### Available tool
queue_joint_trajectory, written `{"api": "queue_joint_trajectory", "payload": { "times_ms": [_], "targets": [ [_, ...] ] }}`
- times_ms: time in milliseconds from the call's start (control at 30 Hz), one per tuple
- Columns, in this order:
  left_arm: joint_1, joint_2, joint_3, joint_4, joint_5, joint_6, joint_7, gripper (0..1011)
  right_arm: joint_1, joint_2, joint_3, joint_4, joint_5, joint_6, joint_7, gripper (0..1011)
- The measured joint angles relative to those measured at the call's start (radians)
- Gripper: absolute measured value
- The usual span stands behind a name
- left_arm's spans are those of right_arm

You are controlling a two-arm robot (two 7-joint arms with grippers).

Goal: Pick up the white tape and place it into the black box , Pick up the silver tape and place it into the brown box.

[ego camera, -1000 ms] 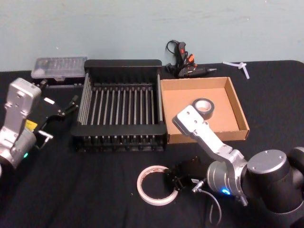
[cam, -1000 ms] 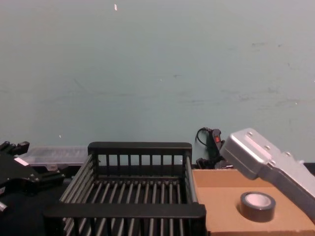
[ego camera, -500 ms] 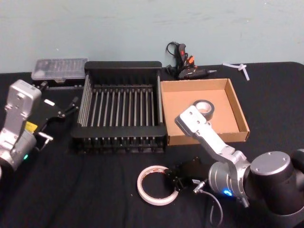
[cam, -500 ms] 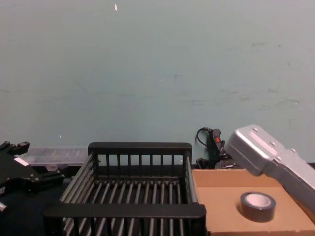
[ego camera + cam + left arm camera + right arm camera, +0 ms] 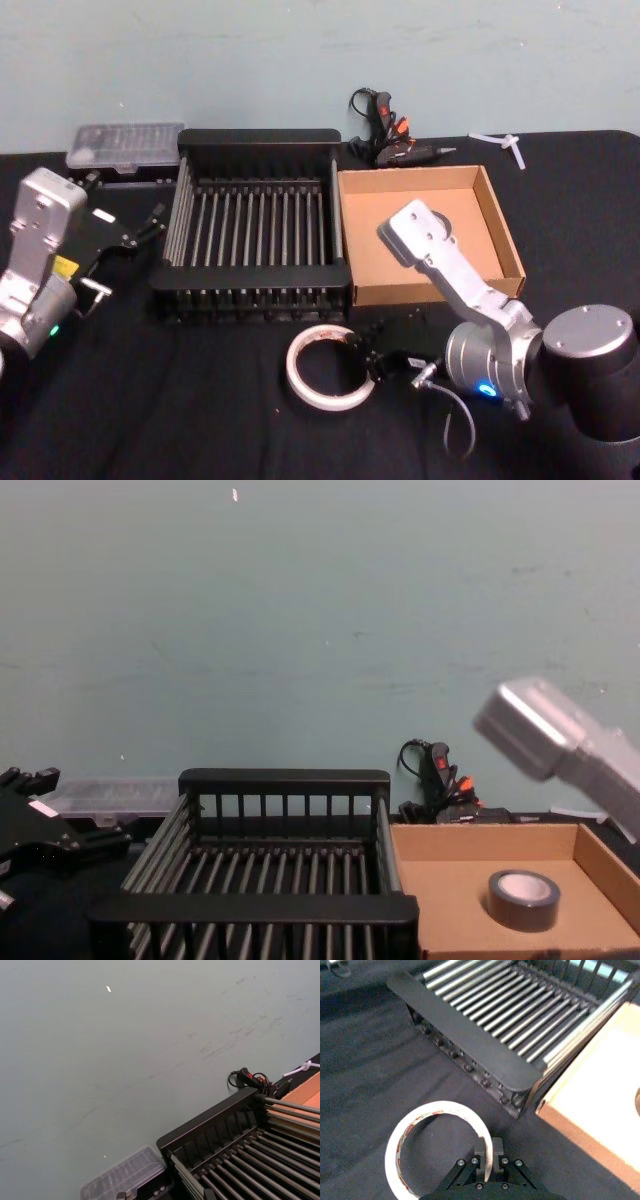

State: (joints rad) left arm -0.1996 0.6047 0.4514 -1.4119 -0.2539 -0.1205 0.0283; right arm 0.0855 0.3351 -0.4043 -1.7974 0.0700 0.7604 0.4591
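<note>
The white tape (image 5: 293, 371) (image 5: 395, 1149), a large thin ring, is held up off the table just in front of the black box (image 5: 258, 136) (image 5: 465, 1045) (image 5: 255, 908). My right gripper (image 5: 368, 362) (image 5: 488, 1147) is shut on the ring's near wall, one finger inside and one outside. The silver tape (image 5: 523, 900) lies flat inside the brown box (image 5: 385, 215) (image 5: 450, 880), to the right of the crate; in the head view my right arm's link covers it. My left gripper (image 5: 140, 230) (image 5: 60, 835) rests open to the left of the crate, holding nothing.
A clear plastic case (image 5: 125, 145) sits at the back left. A black and orange tool with a cord (image 5: 385, 135) lies behind the boxes, and a small white piece (image 5: 500, 138) at the back right. Black cloth covers the table.
My right arm's upper link has swung up and to the right. The white tape, in the right gripper, has shifted a little toward the black box. The left arm has not moved.
</note>
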Motion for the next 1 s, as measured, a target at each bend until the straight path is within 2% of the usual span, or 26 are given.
{"api": "queue_joint_trajectory", "payload": {
  "times_ms": [633, 833, 1000],
  "targets": [
    [0.0, 0.0, 0.0, 0.0, 0.0, 0.0, 0.0, 1001, 0.023, 0.052, 0.043, -0.114, 0.067, -0.073, 0.012, 95],
    [0.0, 0.0, 0.0, 0.0, 0.0, 0.0, 0.0, 1001, 0.042, 0.053, 0.051, -0.119, 0.08, -0.094, 0.001, 95],
    [0.0, 0.0, 0.0, 0.0, 0.0, 0.0, 0.0, 1001, 0.072, 0.044, 0.052, -0.093, 0.086, -0.12, -0.018, 95]
  ]
}}
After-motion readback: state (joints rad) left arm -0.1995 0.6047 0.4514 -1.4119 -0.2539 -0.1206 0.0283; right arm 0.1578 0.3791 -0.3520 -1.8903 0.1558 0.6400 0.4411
